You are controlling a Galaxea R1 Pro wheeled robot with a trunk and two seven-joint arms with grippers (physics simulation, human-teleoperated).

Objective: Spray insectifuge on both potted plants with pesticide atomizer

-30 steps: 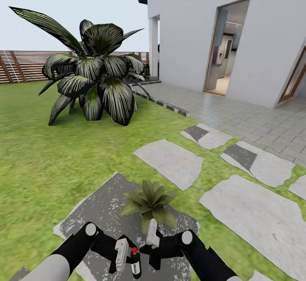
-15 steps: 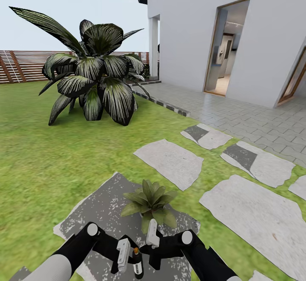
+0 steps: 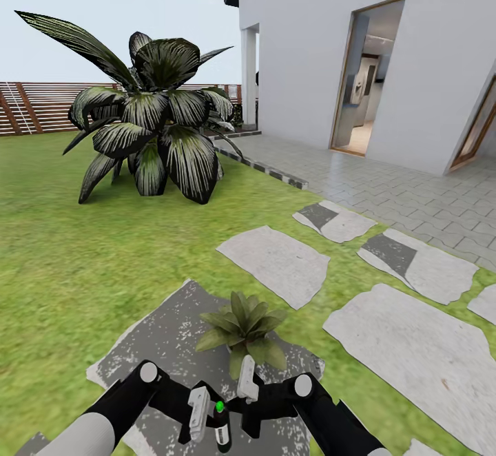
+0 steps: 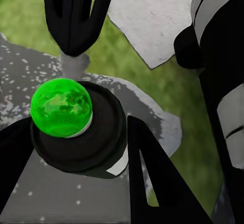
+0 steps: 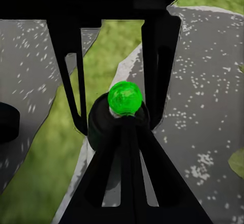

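The pesticide atomizer [image 3: 221, 431] is a slim dark bottle held upright at the bottom of the head view. The dot [image 3: 220, 407] on its top glows green. My left gripper [image 3: 211, 416] is shut on its body; in the left wrist view black fingers [image 4: 152, 178] flank the cap [image 4: 84, 142]. My right gripper [image 3: 246, 388] is shut, and its fingertips [image 5: 127, 148] rest against the atomizer's green top [image 5: 124, 98]. One potted plant [image 3: 242, 325], a low green rosette, sits on a speckled dark slab [image 3: 162, 342] just beyond both grippers.
A big dark striped-leaf shrub [image 3: 148, 125] stands on the lawn far ahead to the left. Pale stepping stones [image 3: 275, 263] lead right toward a paved patio [image 3: 413, 194] and the white house with an open doorway [image 3: 365, 77]. A slatted fence [image 3: 34, 106] closes the back.
The dot on the atomizer's top has turned from red through orange to green. Both arms and the plant stay almost where they were.
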